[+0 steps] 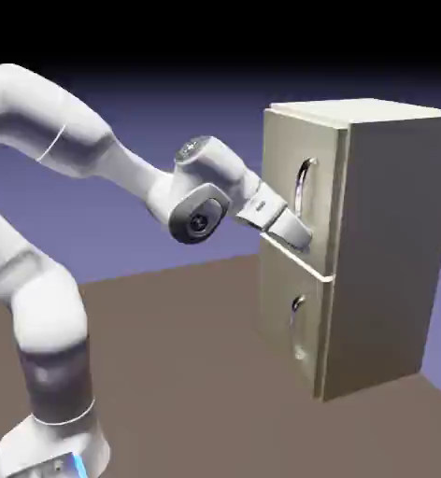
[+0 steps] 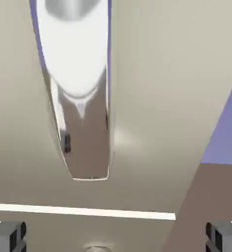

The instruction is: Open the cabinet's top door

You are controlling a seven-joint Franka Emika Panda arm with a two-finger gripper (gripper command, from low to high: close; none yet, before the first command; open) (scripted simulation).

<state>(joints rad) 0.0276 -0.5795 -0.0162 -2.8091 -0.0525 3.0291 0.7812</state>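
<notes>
Currently, the gripper (image 2: 116, 237) stands open, its two grey fingertips (image 2: 9, 237) wide apart at the left and right of the hand view's bottom edge, nothing gripped between them. Cabinet (image 1: 383, 243): upright on the brown floor surface (image 1: 187, 355), at the exterior view's right; two doors on its front, one above the other. Top door (image 1: 285, 159): the taller panel, flush with the cabinet front, closed. Its long curved silver handle (image 1: 302, 191) runs vertically on the right part of that panel. Lower door (image 1: 290, 289): shorter, also closed, with its own curved silver handle (image 1: 295, 322).

Arm (image 1: 131, 168) reaches in from the left; the hand slants down to the right, its end at the top door's lower part, near the bottom of the long handle. Contact with door or handle: cannot tell. In the hand view the long handle shows large, left of the middle, reflecting white and brown. A bright white strip (image 2: 83, 210) crosses below it, between the two doors.
</notes>
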